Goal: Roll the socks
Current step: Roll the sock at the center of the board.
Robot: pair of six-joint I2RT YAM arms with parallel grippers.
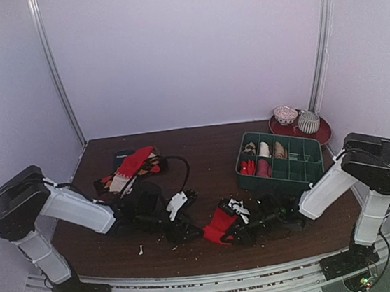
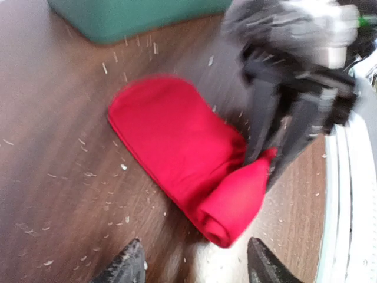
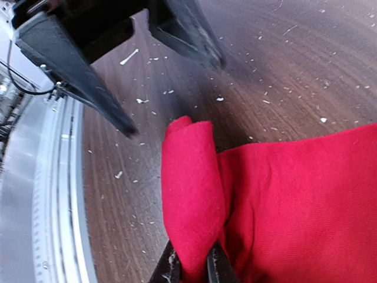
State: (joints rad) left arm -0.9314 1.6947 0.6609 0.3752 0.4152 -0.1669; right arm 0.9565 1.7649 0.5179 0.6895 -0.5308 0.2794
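The bright red sock lies near the table's front middle. In the left wrist view it is a flat strip with its near end rolled into a small tube. My right gripper is shut on that rolled end, and it shows in the top view. My left gripper is open and empty, just short of the roll's open end; the top view shows it left of the sock. No plain tan-brown sock shows lying loose.
A green divided box with several rolled bundles stands at the right, and its wall shows in the left wrist view. A red plate with two round things is behind it. A heap of socks and a black cable lie back left.
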